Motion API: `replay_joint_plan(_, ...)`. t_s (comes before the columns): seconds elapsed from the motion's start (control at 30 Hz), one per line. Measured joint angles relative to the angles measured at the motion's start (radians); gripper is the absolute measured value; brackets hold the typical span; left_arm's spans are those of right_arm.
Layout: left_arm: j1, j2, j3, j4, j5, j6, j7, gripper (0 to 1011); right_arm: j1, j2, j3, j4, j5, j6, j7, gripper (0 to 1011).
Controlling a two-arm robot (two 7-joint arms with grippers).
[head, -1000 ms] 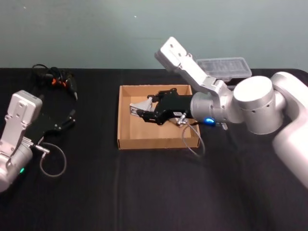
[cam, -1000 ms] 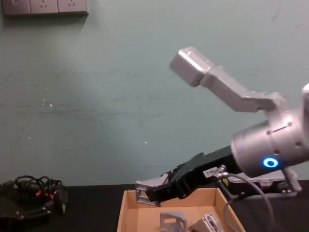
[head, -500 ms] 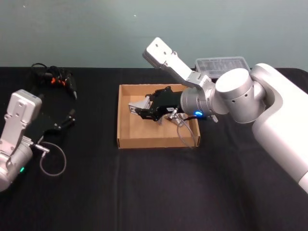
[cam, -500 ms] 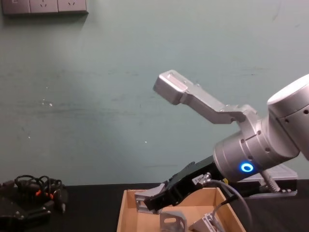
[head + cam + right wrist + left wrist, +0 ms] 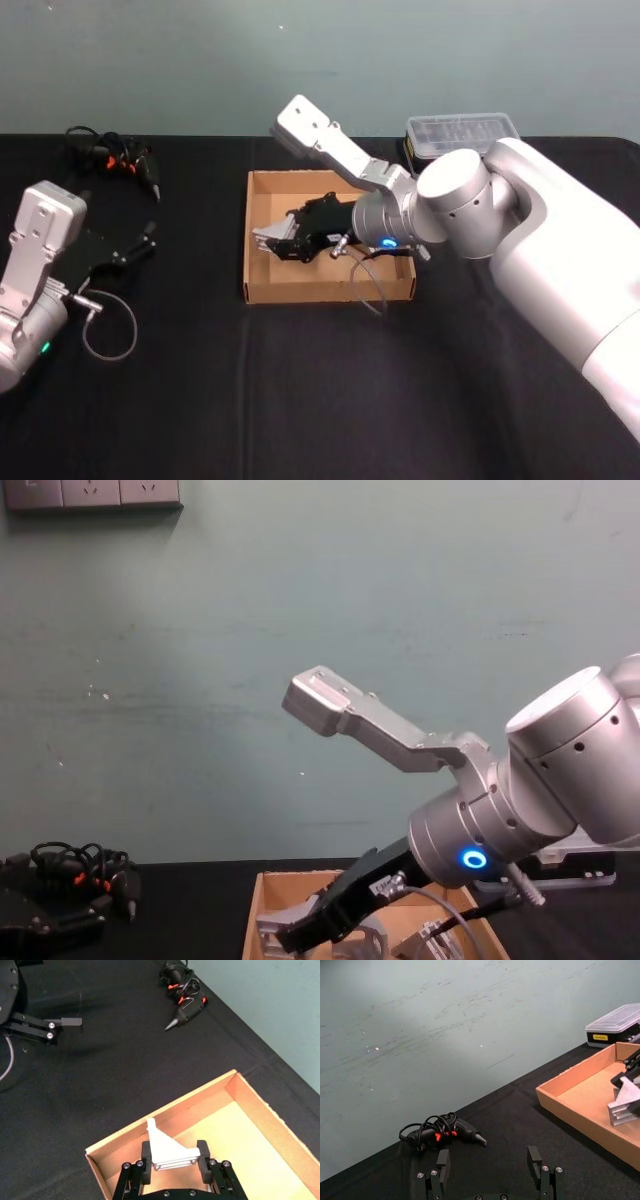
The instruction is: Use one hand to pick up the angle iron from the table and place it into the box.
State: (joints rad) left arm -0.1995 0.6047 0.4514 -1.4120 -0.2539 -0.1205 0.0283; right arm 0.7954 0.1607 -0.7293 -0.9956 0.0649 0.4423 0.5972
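Note:
The tan cardboard box (image 5: pixel 322 292) stands on the black table (image 5: pixel 300 400). My right gripper (image 5: pixel 283 244) reaches into the box's left half and is shut on a light grey angle iron (image 5: pixel 267 238), holding it low beside the left wall. In the right wrist view the angle iron (image 5: pixel 167 1152) sits clamped between the black fingers (image 5: pixel 146 1156) above the box floor (image 5: pixel 235 1145). From the left wrist view the angle iron (image 5: pixel 623 1102) hangs over the box (image 5: pixel 570 1106). My left gripper (image 5: pixel 146 244) rests open at the table's left; its fingers (image 5: pixel 443 1164) are spread wide.
A clear-lidded black case (image 5: pixel 460 131) sits behind the box. A black tool with orange marks and coiled cable (image 5: pixel 112 160) lies at the far left. A grey cable loop (image 5: pixel 108 336) hangs by the left arm. Other grey metal pieces (image 5: pixel 432 936) lie in the box.
The right arm has swung left and lower with the angle iron, from the box's middle toward its left wall. The left arm has not moved.

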Motion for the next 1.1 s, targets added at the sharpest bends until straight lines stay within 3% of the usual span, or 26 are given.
replay_joint_plan(0.57,0.0,0.0,0.0,0.0,0.0,0.0,0.0,1011,-0.003,-0.022,0.006,0.027,-0.03,0.013,-0.015,544)
replay_joint_plan(1.1,0.0,0.0,0.0,0.0,0.0,0.0,0.0,1011,-0.002,-0.021,0.004,0.028,-0.026,0.012,-0.014,990)
